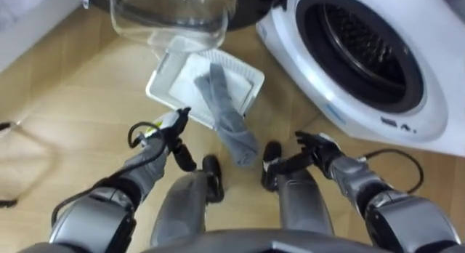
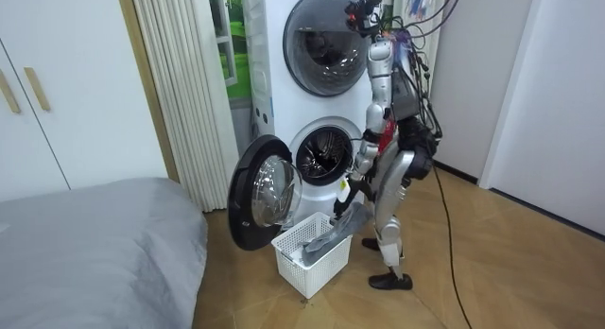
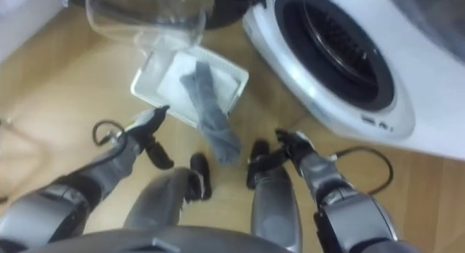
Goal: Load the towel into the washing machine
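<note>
One long grey cloth towel [image 1: 227, 116] lies half in the white plastic basket [image 1: 178, 78] on the wooden floor [image 1: 65, 86], with its other end out over the basket's near edge. The left hand [image 1: 168, 131], just beside that edge, is loose and empty. The right hand [image 1: 317, 146] is loose and empty too, near the open white washing machine [image 1: 363, 53].

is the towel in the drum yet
No, the grey towel lies across the white basket's rim, outside the washer's drum.
</note>
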